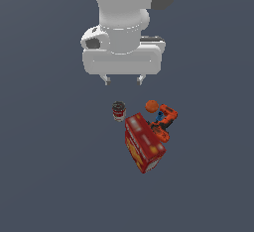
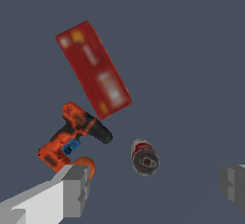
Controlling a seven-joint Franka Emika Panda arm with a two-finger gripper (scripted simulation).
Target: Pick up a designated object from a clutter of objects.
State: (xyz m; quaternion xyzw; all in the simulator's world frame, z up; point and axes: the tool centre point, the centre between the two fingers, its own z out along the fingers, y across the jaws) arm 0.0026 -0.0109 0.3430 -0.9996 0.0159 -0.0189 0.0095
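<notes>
Exterior view: gripper wide open, apparently empty, above soup can.

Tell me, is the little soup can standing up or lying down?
Standing up. The soup can shows its dark round top above the red-and-white label, apart from the red box.

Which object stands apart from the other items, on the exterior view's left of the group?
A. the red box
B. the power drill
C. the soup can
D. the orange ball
C: the soup can stands alone, with floor visible between it and the red box.
</notes>
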